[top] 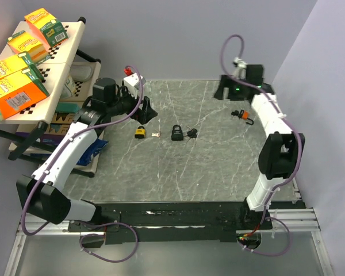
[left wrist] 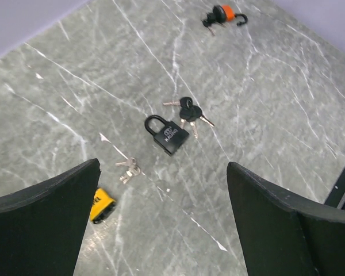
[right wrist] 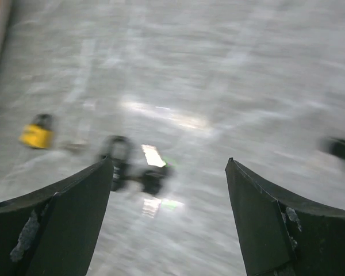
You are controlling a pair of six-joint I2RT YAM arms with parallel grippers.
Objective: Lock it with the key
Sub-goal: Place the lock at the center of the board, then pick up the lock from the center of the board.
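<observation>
Grey marbled stone makes up the table (top: 218, 167), and on it we see three padlocks. The black padlock (top: 176, 133) lies flat near the middle, its shackle pointing away from the arm bases, and a bunch of black-headed keys (top: 191, 133) lies just beside it on the right; from the left wrist view we cannot tell whether the keys touch the lock body. To its left a yellow padlock (top: 140, 131) lies with a pair of silver keys (top: 156, 135) just beside it, between the yellow lock and the black one. An orange padlock (top: 240, 114) sits well apart, toward the right arm. The left gripper (top: 142, 110) hangs above the table just behind the yellow lock, its jaws spread wide and holding nothing; in its wrist view the black padlock shows between the two dark fingers (left wrist: 52, 224). The right gripper (top: 223, 89) is over the far right part of the table, also spread wide and empty. Its wrist view is blurred, yet we can make out the yellow and black locks on the stone. A shelf (top: 57, 69) of orange and yellow boxes (top: 17, 95) stands left of the table.
</observation>
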